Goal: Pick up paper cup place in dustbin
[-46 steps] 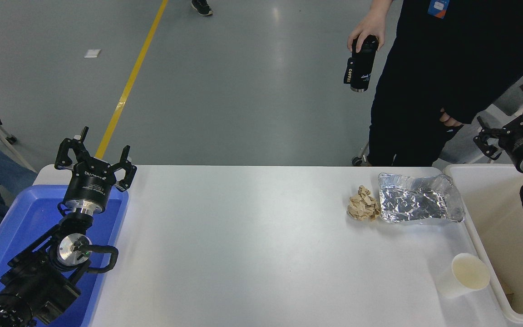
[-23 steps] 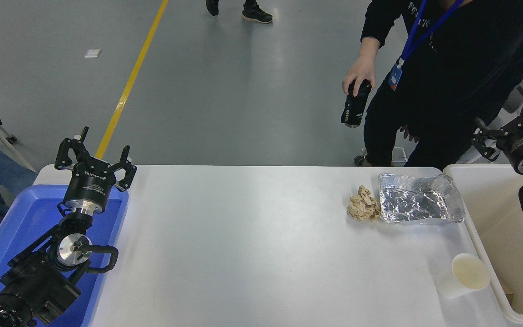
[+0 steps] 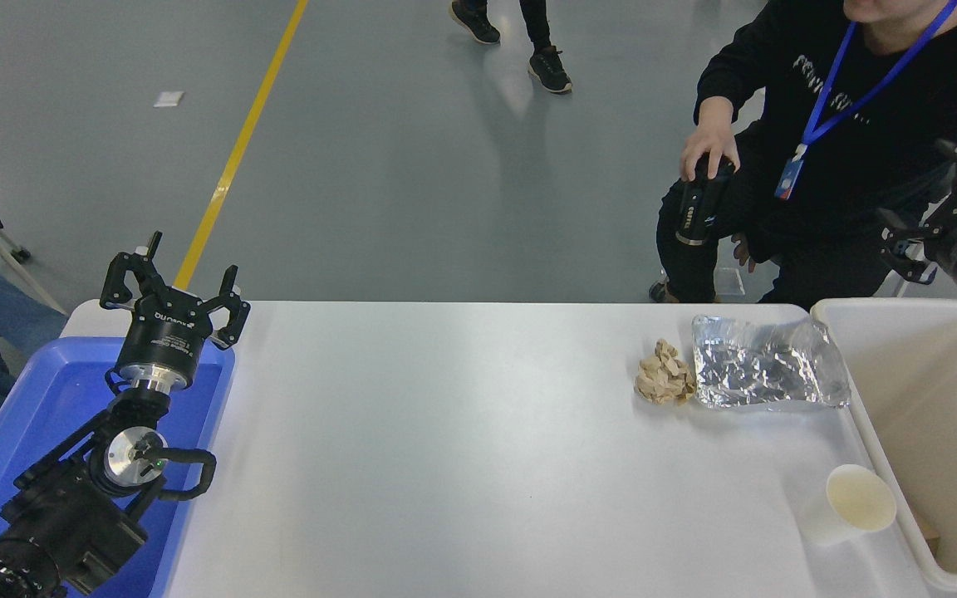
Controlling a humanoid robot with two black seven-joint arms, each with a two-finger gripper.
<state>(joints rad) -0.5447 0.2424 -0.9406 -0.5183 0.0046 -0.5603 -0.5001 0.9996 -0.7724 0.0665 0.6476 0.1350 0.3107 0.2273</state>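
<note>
The paper cup (image 3: 848, 515) is small and white with a cream inside. It sits on the white table near the front right, just left of the dustbin's rim, its mouth towards the camera. The dustbin (image 3: 927, 399) is a large cream-white bin at the table's right edge. My right gripper (image 3: 931, 203) is open and empty, raised above the bin's far corner, well beyond the cup. My left gripper (image 3: 175, 278) is parked open over the blue tray at the lower left.
A crumpled silver foil bag (image 3: 765, 365) and a tan paper wad (image 3: 664, 382) lie at the far right of the table. A blue tray (image 3: 46, 407) sits at the left. A person (image 3: 852, 108) crouches behind the far right edge, holding a black flask (image 3: 699, 208).
My right gripper has moved slightly right and up, partly leaving the picture. The person has crouched lower and brought the flask down to the right. The cup has not moved.
</note>
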